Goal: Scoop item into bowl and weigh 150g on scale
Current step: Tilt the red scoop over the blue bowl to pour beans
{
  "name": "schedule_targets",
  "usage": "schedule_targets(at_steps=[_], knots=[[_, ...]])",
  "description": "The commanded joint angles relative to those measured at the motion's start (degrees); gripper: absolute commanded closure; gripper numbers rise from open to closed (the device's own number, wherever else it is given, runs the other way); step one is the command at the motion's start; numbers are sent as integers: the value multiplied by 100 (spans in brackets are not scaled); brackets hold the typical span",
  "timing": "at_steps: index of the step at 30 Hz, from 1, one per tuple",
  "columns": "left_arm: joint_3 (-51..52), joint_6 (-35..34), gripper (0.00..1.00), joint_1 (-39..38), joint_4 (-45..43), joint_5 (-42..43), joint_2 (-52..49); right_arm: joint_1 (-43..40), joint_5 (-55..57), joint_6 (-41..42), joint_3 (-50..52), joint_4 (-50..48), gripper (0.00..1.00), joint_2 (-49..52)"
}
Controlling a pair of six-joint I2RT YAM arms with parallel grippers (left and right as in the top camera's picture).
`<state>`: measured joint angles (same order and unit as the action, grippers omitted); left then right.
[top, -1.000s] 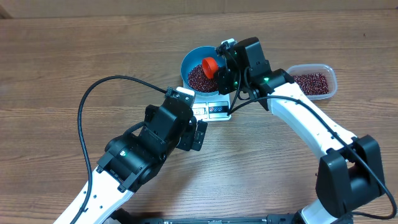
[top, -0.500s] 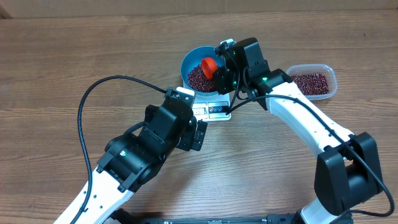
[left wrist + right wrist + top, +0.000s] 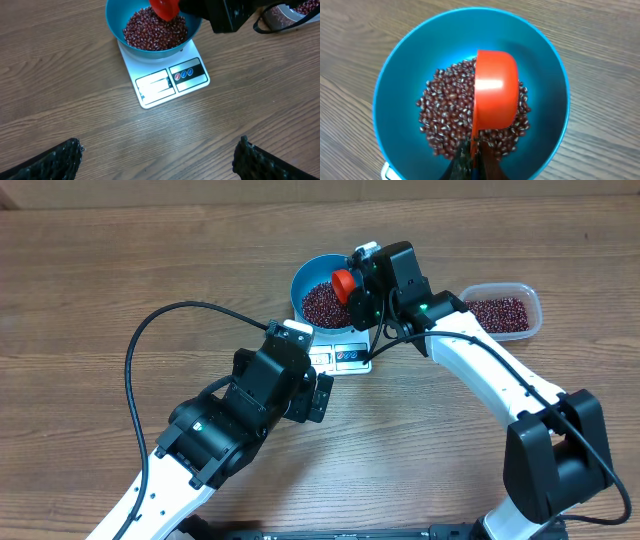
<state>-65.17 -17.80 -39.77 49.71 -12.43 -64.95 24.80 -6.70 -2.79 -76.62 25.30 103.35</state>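
Observation:
The blue bowl [image 3: 305,280] stands on the white scale [image 3: 340,355] and holds a heap of dark red beans, the item [image 3: 320,305]. My right gripper [image 3: 362,292] is shut on the handle of an orange-red scoop [image 3: 344,281], which hangs over the bowl's right half. In the right wrist view the scoop [image 3: 494,92] is tipped over the beans [image 3: 442,120] with its smooth outer shell showing, and my gripper [image 3: 475,157] pinches its handle. My left gripper [image 3: 305,380] hovers in front of the scale [image 3: 165,82], open, with nothing between its fingers [image 3: 55,162].
A clear plastic tub [image 3: 505,310] with more beans sits right of the bowl, behind the right arm. A black cable [image 3: 150,330] loops over the table left of the left arm. The scale's display and buttons [image 3: 186,74] face my left gripper.
The scoop has shifted slightly toward the bowl's right rim and tipped further. The left arm has not moved.

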Motion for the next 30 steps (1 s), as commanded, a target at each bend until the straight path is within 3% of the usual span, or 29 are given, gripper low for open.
schedule_targets(at_steps=[1, 8, 18, 30], knots=[[9, 107, 0, 0, -22, 26, -31, 22, 140, -575, -31, 52, 96, 35], [9, 107, 1, 0, -22, 26, -31, 22, 173, -820, -31, 254, 96, 35], [9, 107, 1, 0, -22, 26, -31, 22, -914, -820, -31, 374, 96, 35], [9, 107, 1, 0, -22, 26, -31, 22, -1220, -577, -35, -103, 96, 15]])
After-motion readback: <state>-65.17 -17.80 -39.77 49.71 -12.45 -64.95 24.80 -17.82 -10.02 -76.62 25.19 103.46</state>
